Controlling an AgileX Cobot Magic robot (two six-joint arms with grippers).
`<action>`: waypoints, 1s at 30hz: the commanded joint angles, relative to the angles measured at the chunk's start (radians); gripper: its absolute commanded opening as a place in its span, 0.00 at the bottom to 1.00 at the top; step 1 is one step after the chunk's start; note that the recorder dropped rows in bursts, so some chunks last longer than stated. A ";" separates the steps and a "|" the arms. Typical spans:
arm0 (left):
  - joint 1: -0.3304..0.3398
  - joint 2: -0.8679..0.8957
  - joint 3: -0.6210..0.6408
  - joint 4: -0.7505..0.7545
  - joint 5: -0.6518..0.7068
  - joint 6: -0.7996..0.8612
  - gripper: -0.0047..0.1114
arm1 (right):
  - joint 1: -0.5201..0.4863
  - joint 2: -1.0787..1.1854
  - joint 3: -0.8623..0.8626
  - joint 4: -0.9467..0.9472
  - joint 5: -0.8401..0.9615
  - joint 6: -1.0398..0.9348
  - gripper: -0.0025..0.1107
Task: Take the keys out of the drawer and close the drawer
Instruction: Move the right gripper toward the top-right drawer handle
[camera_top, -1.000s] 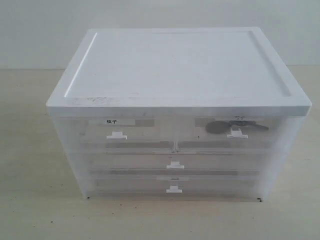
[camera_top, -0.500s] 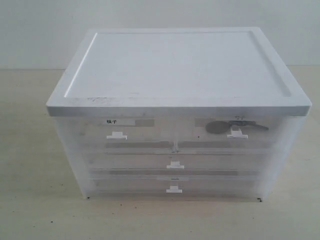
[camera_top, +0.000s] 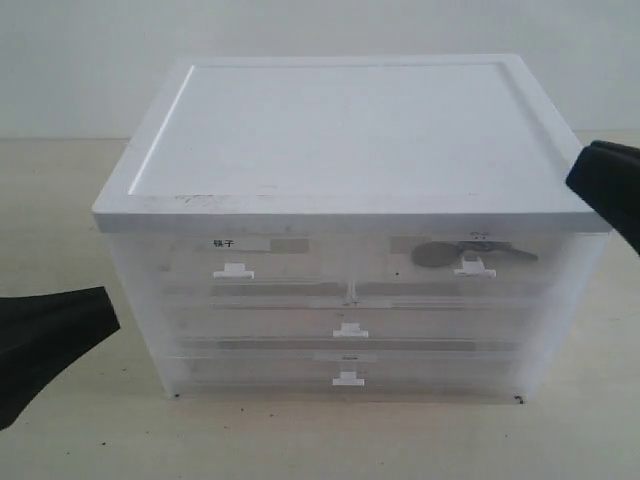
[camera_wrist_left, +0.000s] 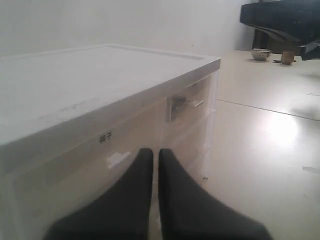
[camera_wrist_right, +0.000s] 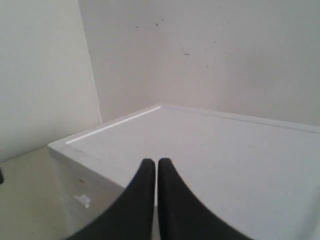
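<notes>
The drawer (camera_top: 400, 268) is the upper right half-width one in the translucent cabinet; it stands closed, its white tab handle (camera_top: 474, 267) facing front. The keys (camera_top: 434, 255) show as a dark round fob and grey metal through the drawer's front, and also dimly in the left wrist view (camera_wrist_left: 179, 103). My left gripper (camera_top: 112, 320) is shut and low at the left, beside the cabinet's lower left corner; its fingertips (camera_wrist_left: 145, 154) point at the cabinet front. My right gripper (camera_top: 578, 182) is shut at the right edge, level with the cabinet's white top (camera_wrist_right: 225, 150).
The cabinet has a flat white lid (camera_top: 350, 130), a twin upper left drawer with a black-character label (camera_top: 223, 243), and two full-width drawers (camera_top: 350, 330) below. It stands on a beige table (camera_top: 80, 200). A black device (camera_wrist_left: 280, 20) and small cups (camera_wrist_left: 260, 53) sit far off.
Both grippers have come into the exterior view, the left from the lower left and the right from the right edge. The cabinet and keys have not moved.
</notes>
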 joint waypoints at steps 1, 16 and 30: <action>-0.006 0.184 0.003 -0.098 -0.075 0.168 0.08 | 0.001 0.046 -0.006 -0.046 -0.066 -0.047 0.02; -0.069 0.443 -0.021 -0.179 -0.075 0.405 0.08 | 0.001 0.199 -0.108 -0.072 -0.035 -0.117 0.02; -0.069 0.443 -0.021 -0.185 -0.075 0.411 0.08 | 0.001 0.132 -0.485 -0.238 0.886 0.191 0.02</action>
